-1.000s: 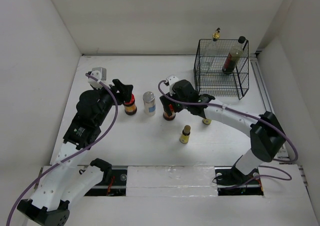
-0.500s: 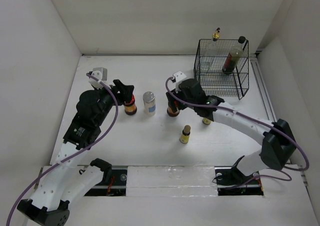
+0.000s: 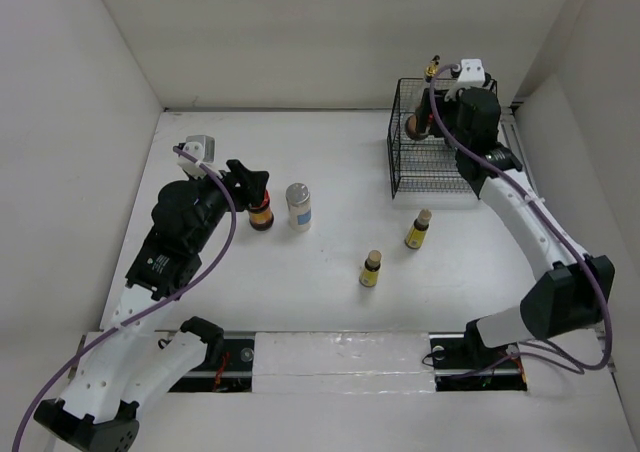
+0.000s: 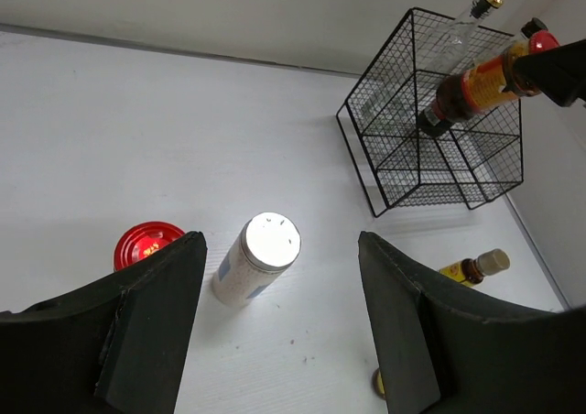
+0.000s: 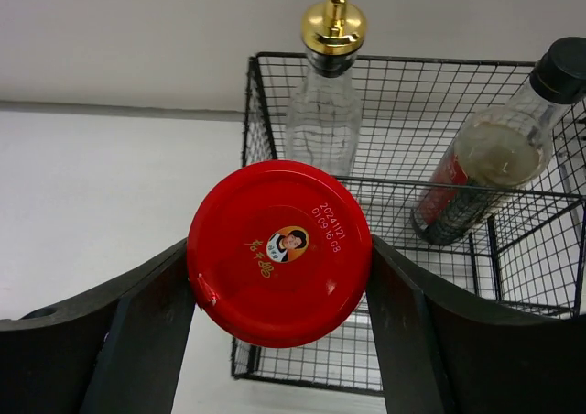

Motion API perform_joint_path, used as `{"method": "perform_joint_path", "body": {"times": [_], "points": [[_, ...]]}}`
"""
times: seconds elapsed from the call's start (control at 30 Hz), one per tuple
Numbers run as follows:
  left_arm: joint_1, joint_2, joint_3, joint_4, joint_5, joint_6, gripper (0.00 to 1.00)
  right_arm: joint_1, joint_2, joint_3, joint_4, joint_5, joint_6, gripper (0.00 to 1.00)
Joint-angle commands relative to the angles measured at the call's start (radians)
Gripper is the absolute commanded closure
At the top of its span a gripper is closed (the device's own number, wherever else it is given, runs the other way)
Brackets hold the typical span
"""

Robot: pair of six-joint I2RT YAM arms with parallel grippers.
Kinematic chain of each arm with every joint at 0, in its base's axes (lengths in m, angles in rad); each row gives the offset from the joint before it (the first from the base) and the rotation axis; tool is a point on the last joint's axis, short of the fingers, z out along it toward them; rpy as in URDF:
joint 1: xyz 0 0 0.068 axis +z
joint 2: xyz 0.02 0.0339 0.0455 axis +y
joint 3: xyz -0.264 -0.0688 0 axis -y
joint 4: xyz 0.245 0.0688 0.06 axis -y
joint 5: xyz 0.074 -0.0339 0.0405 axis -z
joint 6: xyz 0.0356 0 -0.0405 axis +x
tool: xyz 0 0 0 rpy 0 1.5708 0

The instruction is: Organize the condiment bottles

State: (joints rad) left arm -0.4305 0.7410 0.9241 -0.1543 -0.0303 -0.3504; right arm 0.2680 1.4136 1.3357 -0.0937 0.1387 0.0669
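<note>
A tiny yellow bottle (image 3: 371, 269) is seen nearest on the table (image 3: 330, 302), with a second tiny yellow bottle (image 3: 417, 230) just beyond. The left gripper (image 3: 250, 179) is held with fingers apart, high above the table, well clear of a table-standing red-lidded jar (image 3: 260, 213); the silver-lidded shaker (image 3: 298, 206) is stood beside it. Farthest, a lifted red-lidded jar (image 5: 275, 240) is clamped by the right gripper (image 5: 279, 258) above the black wire basket (image 3: 440, 177), in which the gold-capped bottle (image 5: 331, 93) and black-capped bottle (image 5: 485, 162) are stood.

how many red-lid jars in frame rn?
2. First jar is clamped in the right jaws, up at the wire basket. Second jar stands on the table, left of the shaker. None looks hidden.
</note>
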Motion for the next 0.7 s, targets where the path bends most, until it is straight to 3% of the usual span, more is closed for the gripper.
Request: {"method": "perform_joint_path", "body": {"times": [0.0,0.3,0.67], "points": [[-0.002,-0.017,-0.007,0.044,0.023,-0.007,0.37,-0.042,0.053,0.129,0.140,-0.083,0.004,0.52],[-0.002,-0.017,-0.007,0.044,0.023,-0.007,0.37,-0.095,0.166,0.233,0.121,-0.134,-0.006,0.53],[-0.002,-0.017,-0.007,0.044,0.023,-0.007,0.37,-0.095,0.252,0.189,0.061,-0.114,-0.006,0.53]]}}
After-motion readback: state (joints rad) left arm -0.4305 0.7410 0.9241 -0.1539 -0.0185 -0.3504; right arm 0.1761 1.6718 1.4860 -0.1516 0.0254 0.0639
